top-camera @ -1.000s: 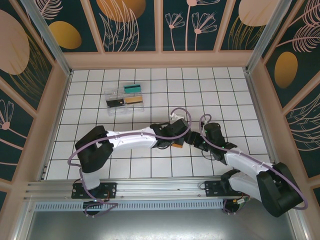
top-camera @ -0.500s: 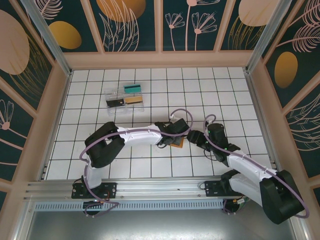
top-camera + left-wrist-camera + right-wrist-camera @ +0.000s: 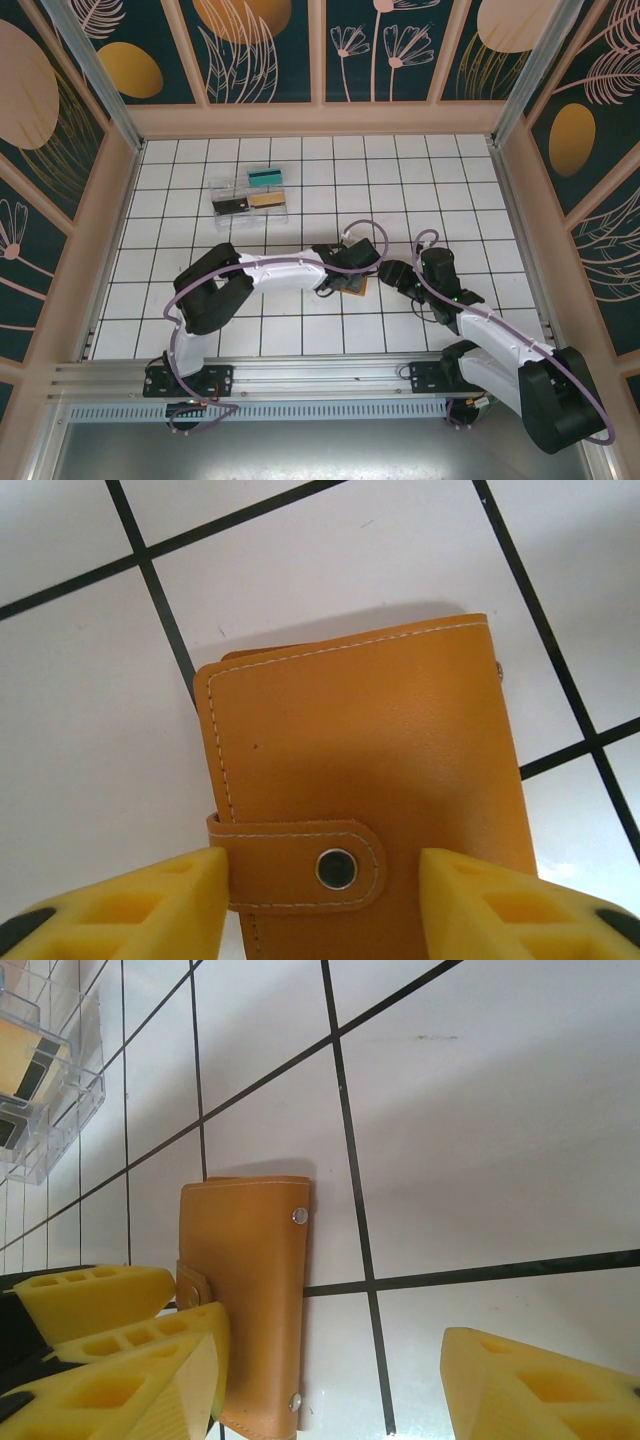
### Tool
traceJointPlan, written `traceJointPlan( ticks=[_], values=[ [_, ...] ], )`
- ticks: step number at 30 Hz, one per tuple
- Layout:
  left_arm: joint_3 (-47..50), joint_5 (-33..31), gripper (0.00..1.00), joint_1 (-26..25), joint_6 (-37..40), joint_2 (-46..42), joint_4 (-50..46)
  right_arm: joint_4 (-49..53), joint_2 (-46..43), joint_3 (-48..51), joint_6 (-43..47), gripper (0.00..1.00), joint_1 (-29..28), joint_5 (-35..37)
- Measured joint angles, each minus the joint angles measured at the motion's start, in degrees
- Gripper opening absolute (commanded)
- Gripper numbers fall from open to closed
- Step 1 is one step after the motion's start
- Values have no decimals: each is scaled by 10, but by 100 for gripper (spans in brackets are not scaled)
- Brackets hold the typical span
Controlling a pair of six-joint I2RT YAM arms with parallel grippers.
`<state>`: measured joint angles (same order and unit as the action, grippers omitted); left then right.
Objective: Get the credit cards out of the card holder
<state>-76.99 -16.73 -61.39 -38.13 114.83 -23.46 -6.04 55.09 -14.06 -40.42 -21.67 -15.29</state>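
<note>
Item: card holder, orange-brown, lying flat on the white tiled table near the middle of its front half, well apart from the clear tray farther back on the left. Condition: closed, its strap folded over one long edge and pressed down on its snap; the closed cover hides the contents. Orientation: in the left wrist view the long axis runs up the picture, away from the camera, with the strap edge on the left and a small stud on the opposite long edge. The right wrist view gives the same lie, with two studs along the right-hand edge, probably the spine. The top view is too small to read the axis. Left gripper: directly over the holder, jaws apart, yellow fingers straddling the strap with one just against its folded end, clamped on nothing. This placement probably serves to catch the strap and pop the snap. Right gripper: just beside the holder on the stud side, jaws wide apart and empty, one finger above bare tile. It probably stands ready to pin the holder while the strap is pulled.
</note>
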Motion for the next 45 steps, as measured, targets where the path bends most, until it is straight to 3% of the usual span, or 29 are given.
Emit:
traceJointPlan(
  ticks=[8,11,15,18,22,28,45],
  values=[
    [-16,-15,21,2,8,11,-7,-2,-2,11,-4,62,0,-12],
    [-18,-18,6,2,10,11,-8,-2,-2,14,-4,62,0,-14],
    [-19,-20,0,3,10,11,-8,-7,-2,15,-4,62,0,-20],
    [-19,-18,0,3,10,10,-7,-16,-2,15,-4,61,-8,-26],
    [-12,-7,0,4,10,5,3,-28,12,13,-7,48,-24,-34],
    [28,33,0,9,5,-25,40,-76,66,-3,-20,0,-34,-74],
    [94,89,0,25,-13,-66,118,-164,279,-71,-33,0,-44,-116]
  ],
)
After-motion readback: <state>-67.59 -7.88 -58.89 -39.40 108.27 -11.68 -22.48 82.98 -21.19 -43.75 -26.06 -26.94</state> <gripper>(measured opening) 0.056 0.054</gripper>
